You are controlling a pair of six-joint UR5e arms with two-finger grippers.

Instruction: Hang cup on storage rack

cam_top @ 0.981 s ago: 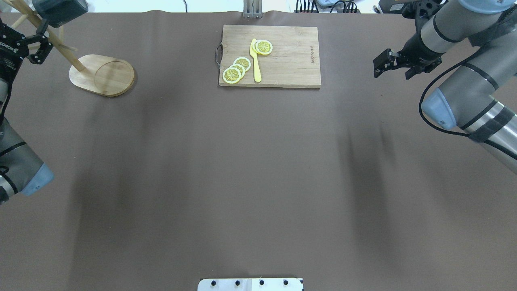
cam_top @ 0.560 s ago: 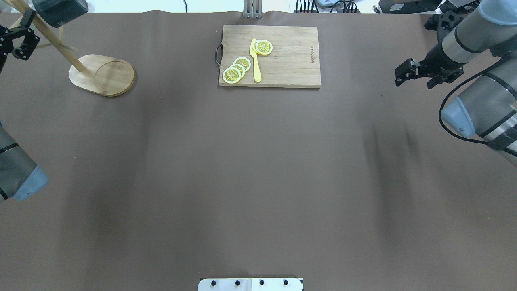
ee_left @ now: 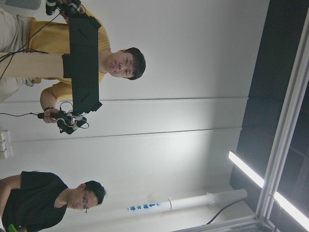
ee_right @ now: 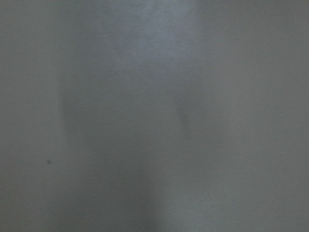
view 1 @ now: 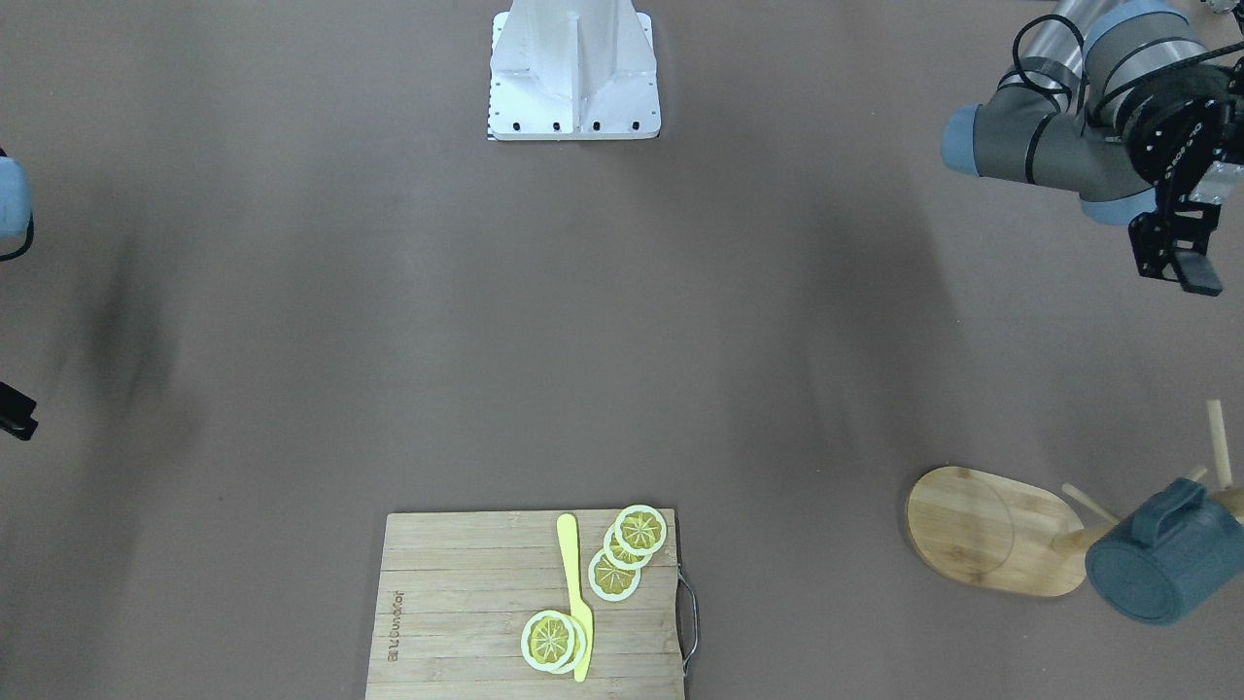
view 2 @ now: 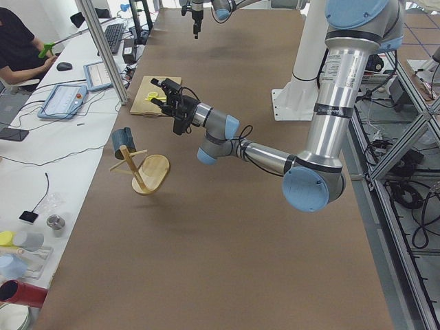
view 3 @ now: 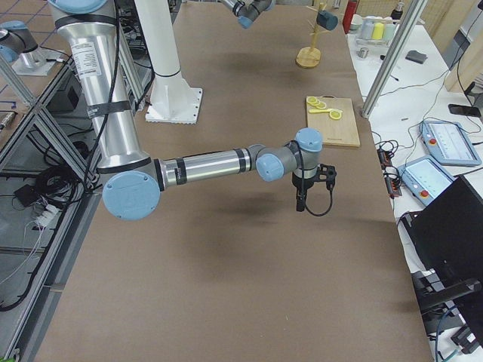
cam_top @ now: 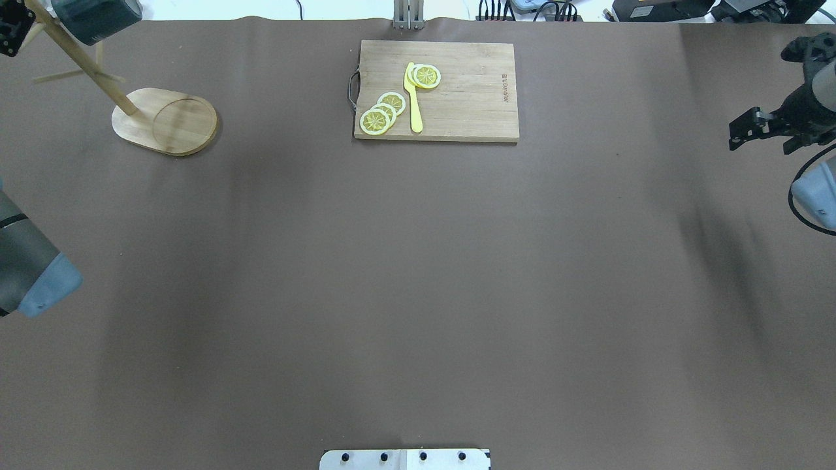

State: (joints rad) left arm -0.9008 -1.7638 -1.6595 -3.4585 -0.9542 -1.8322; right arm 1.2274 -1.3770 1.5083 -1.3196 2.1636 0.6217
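The dark slate-blue cup (view 1: 1161, 556) hangs by its handle on a peg of the storage rack (view 1: 991, 530), off the table. Both also show in the overhead view, the cup (cam_top: 96, 16) above the rack's oval base (cam_top: 166, 121), and in the left side view with the cup (view 2: 124, 141) on the rack (view 2: 148, 172). My left gripper (view 1: 1174, 270) is open and empty, raised and apart from the rack; only part of it shows in the overhead corner (cam_top: 12, 32). My right gripper (cam_top: 751, 127) is open and empty over the right part of the table.
A wooden cutting board (cam_top: 470, 91) with lemon slices (cam_top: 382, 111) and a yellow knife (cam_top: 413, 98) lies at the back middle. The robot's white base plate (view 1: 573, 73) is at the near edge. Operators show in the left wrist view.
My left gripper has drawn up and away from the rack toward the far left corner. My right gripper has moved right. The cup stays on the rack.
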